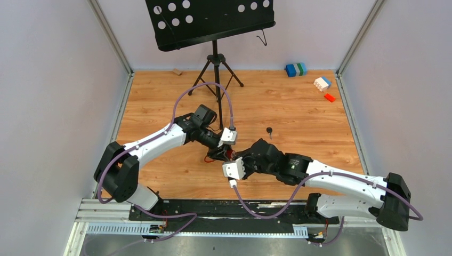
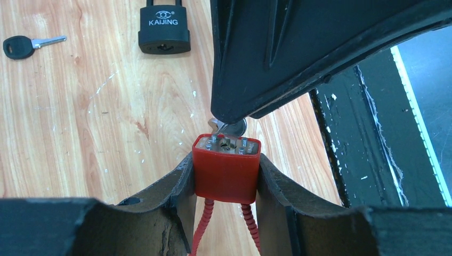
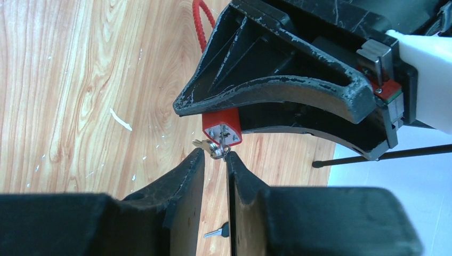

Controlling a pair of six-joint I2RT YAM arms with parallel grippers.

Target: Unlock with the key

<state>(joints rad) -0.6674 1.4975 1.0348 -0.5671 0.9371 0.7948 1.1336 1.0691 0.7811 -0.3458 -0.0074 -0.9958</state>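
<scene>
Clamping red lock (image 2: 226, 178): left gripper (image 2: 225, 166); right gripper (image 3: 215, 159), hold on key (image 3: 202, 143) unclear; black padlock (image 2: 164, 33) reads KAIJING.

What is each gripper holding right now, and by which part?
The left gripper clamps the red padlock by the sides of its body. The right gripper is at the key in it; whether it grips cannot be told.

key (image 2: 233, 128) in lock (image 2: 226, 173), second padlock (image 2: 164, 32) beyond

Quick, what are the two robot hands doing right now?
Left gripper: closed on the red lock.
Right gripper: nearly closed at the key; whether it grips cannot be told.
</scene>
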